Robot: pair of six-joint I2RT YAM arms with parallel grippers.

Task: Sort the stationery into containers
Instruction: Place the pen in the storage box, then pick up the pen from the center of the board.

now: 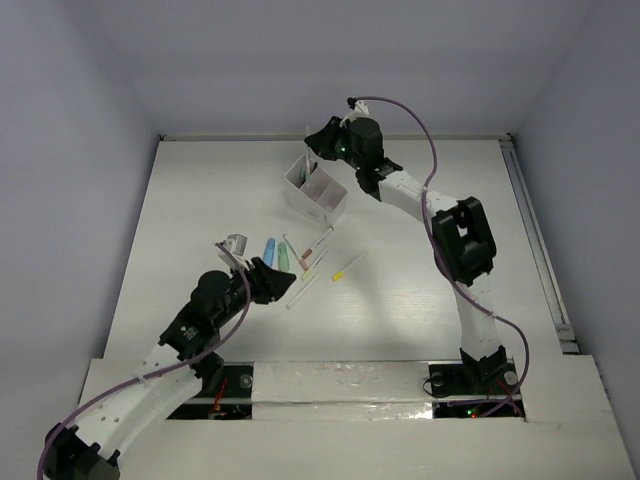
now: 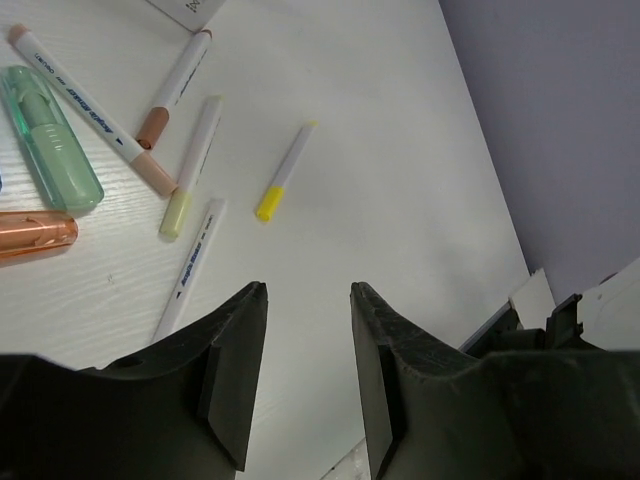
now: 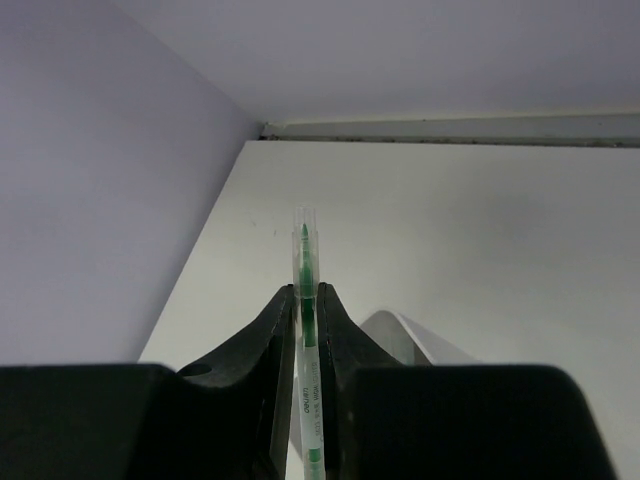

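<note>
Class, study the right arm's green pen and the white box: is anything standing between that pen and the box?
Nothing visible does. The right gripper is shut on the green pen right at the far end of the white box, with no object between them. The loose pens lie on the box's near side, out of the way.

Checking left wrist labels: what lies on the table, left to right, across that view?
Green chunky highlighter → brown-capped marker → yellow-tipped pen. The rest overlap in that order, so they are skipped.
</note>
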